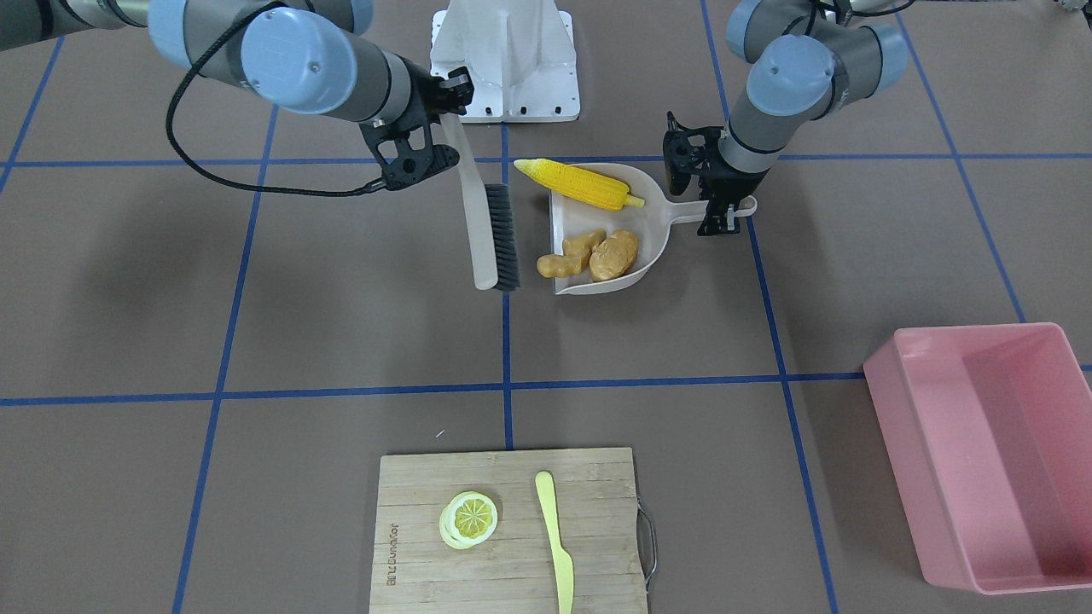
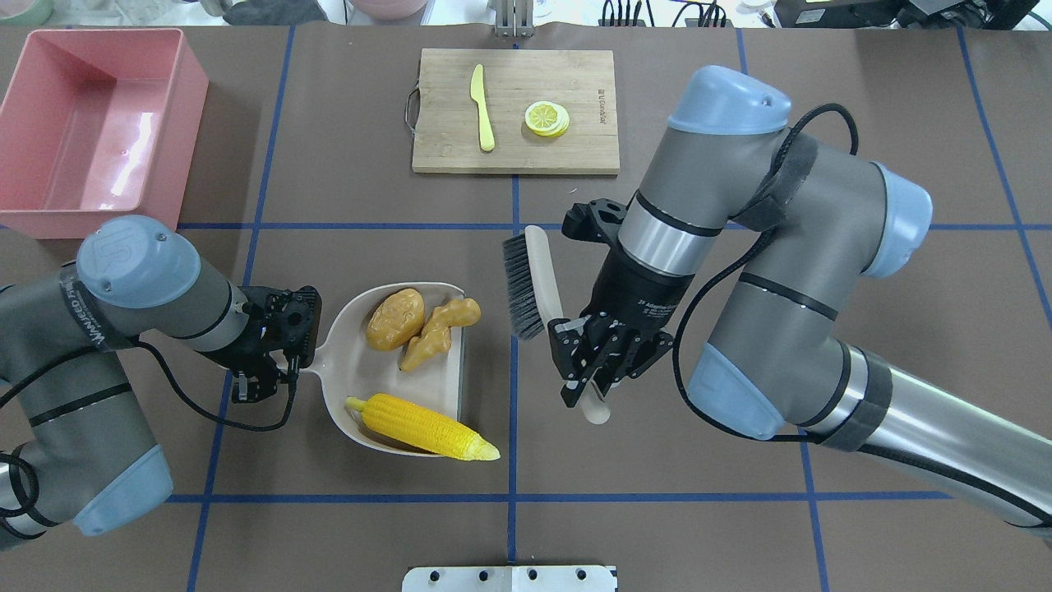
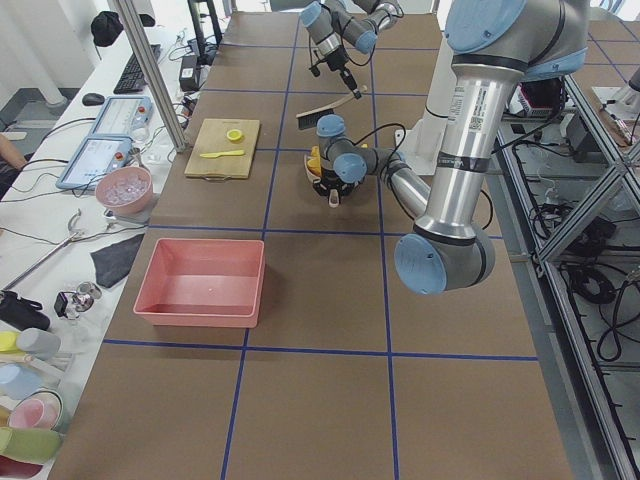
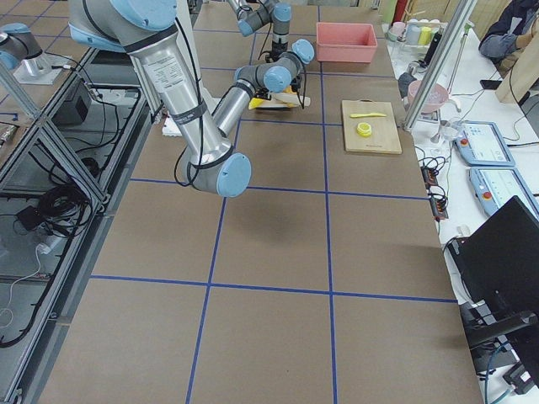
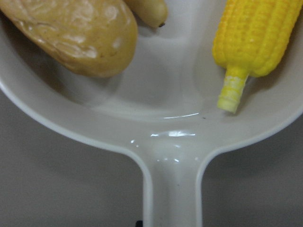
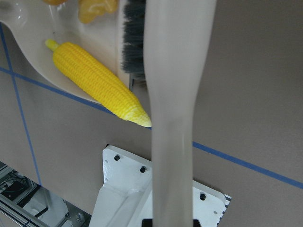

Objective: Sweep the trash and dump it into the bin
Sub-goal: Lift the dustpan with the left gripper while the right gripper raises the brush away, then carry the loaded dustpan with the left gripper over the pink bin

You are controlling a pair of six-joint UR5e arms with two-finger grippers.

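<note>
A beige dustpan point(image 2: 345, 386) lies flat on the table and holds the trash: a yellow corn cob point(image 2: 419, 426), a tan ginger root point(image 2: 440, 325) and a brown-orange potato point(image 2: 395, 317). The corn's tip pokes past the pan's open lip. My left gripper point(image 2: 300, 358) is shut on the dustpan handle point(image 5: 173, 189). My right gripper point(image 2: 588, 382) is shut on the pale handle of a black-bristled brush point(image 2: 534, 279), which hangs just right of the pan's mouth. The pink bin point(image 2: 191, 115) stands empty at the far left corner.
A wooden cutting board point(image 2: 575, 156) at the far middle carries a lemon slice point(image 2: 546, 117) and a pale yellow knife point(image 2: 482, 107). The white robot base plate point(image 2: 509, 578) sits at the near edge. Blue tape lines cross the brown table.
</note>
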